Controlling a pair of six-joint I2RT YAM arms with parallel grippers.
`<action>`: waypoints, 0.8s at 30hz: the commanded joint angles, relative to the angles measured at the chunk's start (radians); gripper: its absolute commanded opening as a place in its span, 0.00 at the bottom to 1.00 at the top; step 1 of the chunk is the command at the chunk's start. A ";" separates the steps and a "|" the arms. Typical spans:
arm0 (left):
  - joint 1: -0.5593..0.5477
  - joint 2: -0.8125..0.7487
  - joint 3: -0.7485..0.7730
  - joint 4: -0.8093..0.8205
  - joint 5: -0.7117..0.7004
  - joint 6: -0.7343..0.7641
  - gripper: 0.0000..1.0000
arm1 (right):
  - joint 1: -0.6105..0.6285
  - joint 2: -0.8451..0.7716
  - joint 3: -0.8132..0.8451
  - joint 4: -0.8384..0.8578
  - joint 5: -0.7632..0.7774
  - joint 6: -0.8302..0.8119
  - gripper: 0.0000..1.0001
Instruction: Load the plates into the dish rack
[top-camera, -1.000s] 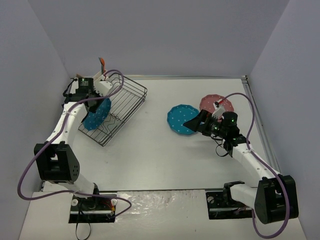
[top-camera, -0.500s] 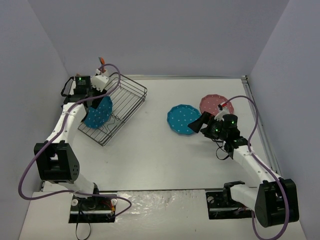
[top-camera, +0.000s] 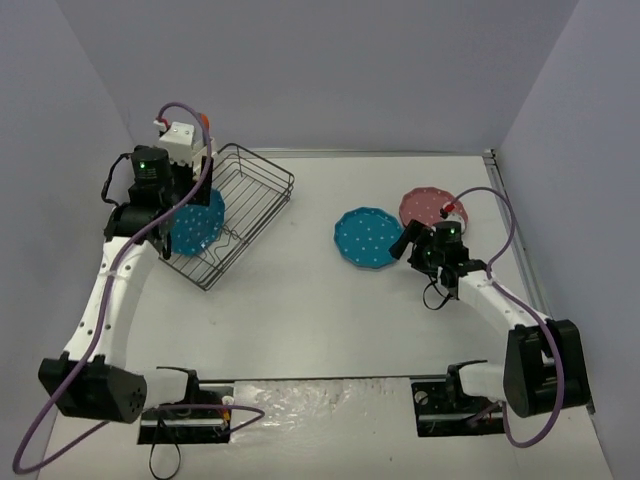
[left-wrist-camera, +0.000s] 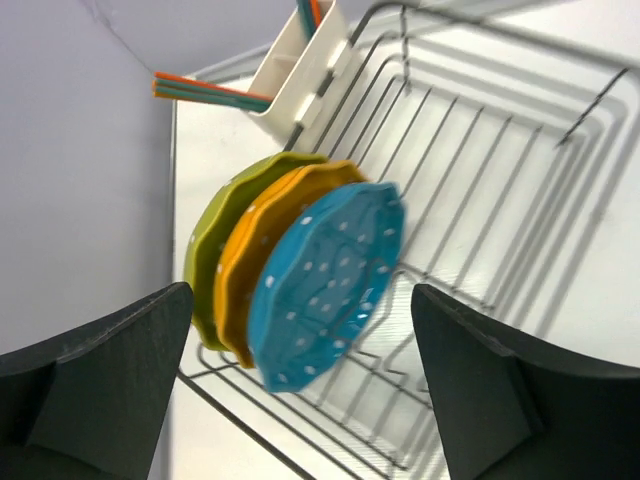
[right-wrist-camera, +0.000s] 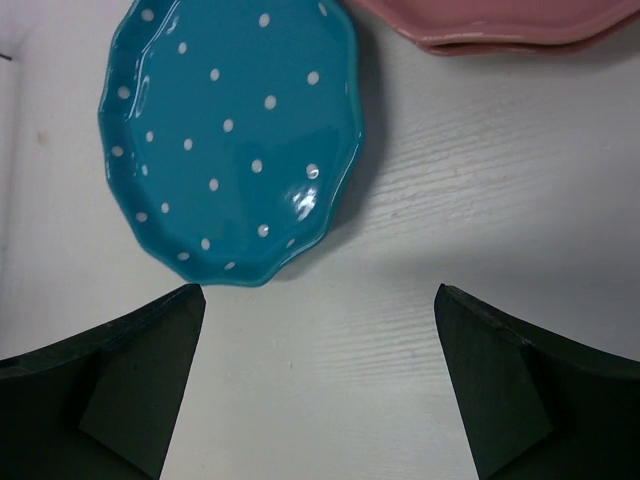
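Well, nearest me the right gripper (right-wrist-camera: 320, 390) hangs wide open and empty over the table (right-wrist-camera: 400, 300), arm angled toward ten o'clock. Just ahead a teal plate (right-wrist-camera: 230, 140) lies flat, a pink plate (right-wrist-camera: 500, 25) at its two o'clock. Farther, at the table's ten o'clock, the left gripper (left-wrist-camera: 300, 390) gapes empty above the dish rack (left-wrist-camera: 500, 150). Only its wrist camera shows me all three on edge inside: green plate (left-wrist-camera: 212, 240), orange plate (left-wrist-camera: 248, 255), second teal plate (left-wrist-camera: 325, 285), white caddy (left-wrist-camera: 300, 75) behind.
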 joint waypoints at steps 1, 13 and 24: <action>-0.015 -0.153 -0.020 0.003 -0.006 -0.243 0.93 | 0.042 0.073 0.101 0.009 0.147 -0.020 0.95; -0.017 -0.397 -0.391 0.077 0.045 -0.457 0.97 | 0.134 0.342 0.235 -0.014 0.310 0.089 0.85; -0.039 -0.415 -0.432 0.038 0.187 -0.638 0.97 | 0.145 0.437 0.250 -0.007 0.367 0.146 0.61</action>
